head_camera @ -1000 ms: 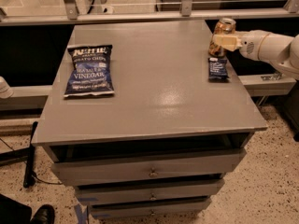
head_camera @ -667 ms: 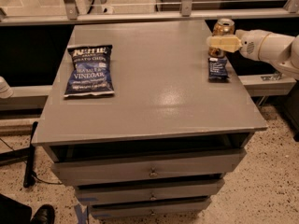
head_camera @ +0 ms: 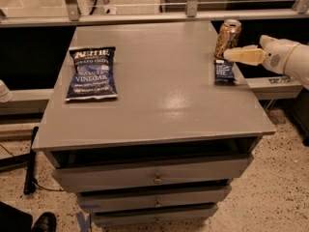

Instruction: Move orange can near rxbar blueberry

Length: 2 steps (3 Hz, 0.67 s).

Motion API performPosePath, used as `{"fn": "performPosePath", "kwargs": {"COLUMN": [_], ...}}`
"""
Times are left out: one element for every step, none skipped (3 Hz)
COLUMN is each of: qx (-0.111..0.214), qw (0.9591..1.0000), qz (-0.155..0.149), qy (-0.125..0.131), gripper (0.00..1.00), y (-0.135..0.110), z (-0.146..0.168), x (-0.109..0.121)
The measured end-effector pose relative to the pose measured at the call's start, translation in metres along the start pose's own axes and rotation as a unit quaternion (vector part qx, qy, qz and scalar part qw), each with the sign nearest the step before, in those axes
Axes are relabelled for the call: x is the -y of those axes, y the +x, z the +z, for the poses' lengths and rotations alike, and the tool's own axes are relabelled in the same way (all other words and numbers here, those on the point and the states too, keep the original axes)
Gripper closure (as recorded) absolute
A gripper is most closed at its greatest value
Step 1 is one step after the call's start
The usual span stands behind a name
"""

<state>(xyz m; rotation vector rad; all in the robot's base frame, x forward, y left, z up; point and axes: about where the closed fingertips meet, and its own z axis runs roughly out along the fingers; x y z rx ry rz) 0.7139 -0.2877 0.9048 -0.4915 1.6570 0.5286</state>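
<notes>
The orange can (head_camera: pixel 228 36) stands upright near the right rear edge of the grey table (head_camera: pixel 164 95). The rxbar blueberry (head_camera: pixel 224 71), a small dark-blue bar, lies flat just in front of the can, a short gap away. My gripper (head_camera: pixel 235 54) reaches in from the right, level with the can's lower half, between the can and the bar and slightly to their right. It partly overlaps the can's base in this view. The white arm (head_camera: pixel 289 59) extends off the right edge.
A large blue chip bag (head_camera: pixel 91 72) lies flat on the left side of the table. The table has drawers (head_camera: pixel 154 178) below its front edge. A railing (head_camera: pixel 154 16) runs behind the table. A ledge (head_camera: pixel 273 83) sits to the right under the arm.
My gripper has drawn back from the can, moving slightly right and down. The can stays upright in the same spot beside the bar.
</notes>
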Motion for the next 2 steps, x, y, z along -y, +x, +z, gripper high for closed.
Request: {"fn": "performPosePath", "kwargs": {"qx": [0.02,0.056], "qw": [0.9996,0.9973], "qz": [-0.018,-0.038], "qy": [0.003,0.029], "gripper": [0.0,0.0], "y": [0.013,0.013], "z": [-0.062,-0.135], "x": [0.002,0.015]}}
